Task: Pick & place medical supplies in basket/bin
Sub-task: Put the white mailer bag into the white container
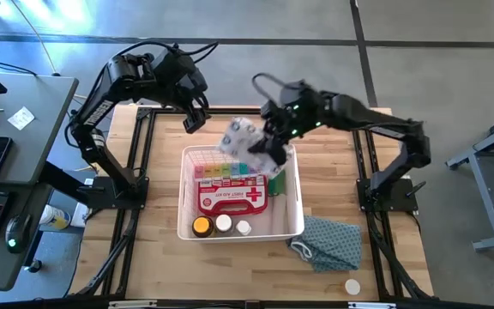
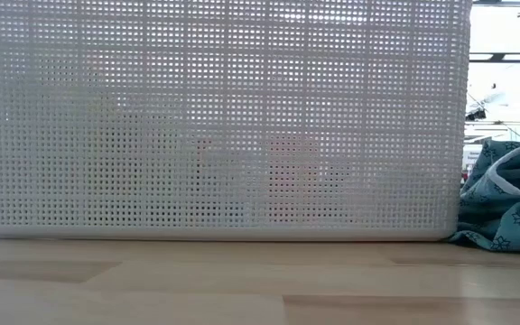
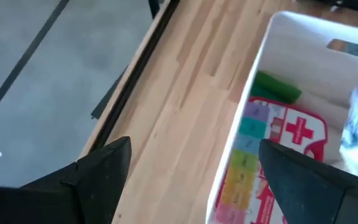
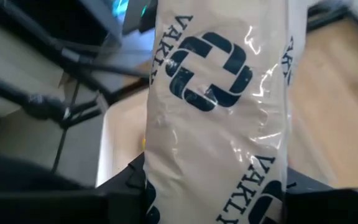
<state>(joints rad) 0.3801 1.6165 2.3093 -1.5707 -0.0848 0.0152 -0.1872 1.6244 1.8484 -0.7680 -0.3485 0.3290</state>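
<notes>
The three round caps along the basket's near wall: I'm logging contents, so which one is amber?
The amber bottle is the leftmost of the row in the basket, below the first-aid case; the two white caps to its right are smaller.

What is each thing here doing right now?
right gripper: shut on white packet, above basket
white packet: held, wrapped in plastic
left gripper: open, empty, beside basket
basket: upright, partly filled
first-aid case: flat in basket
pill organiser: in basket
</notes>
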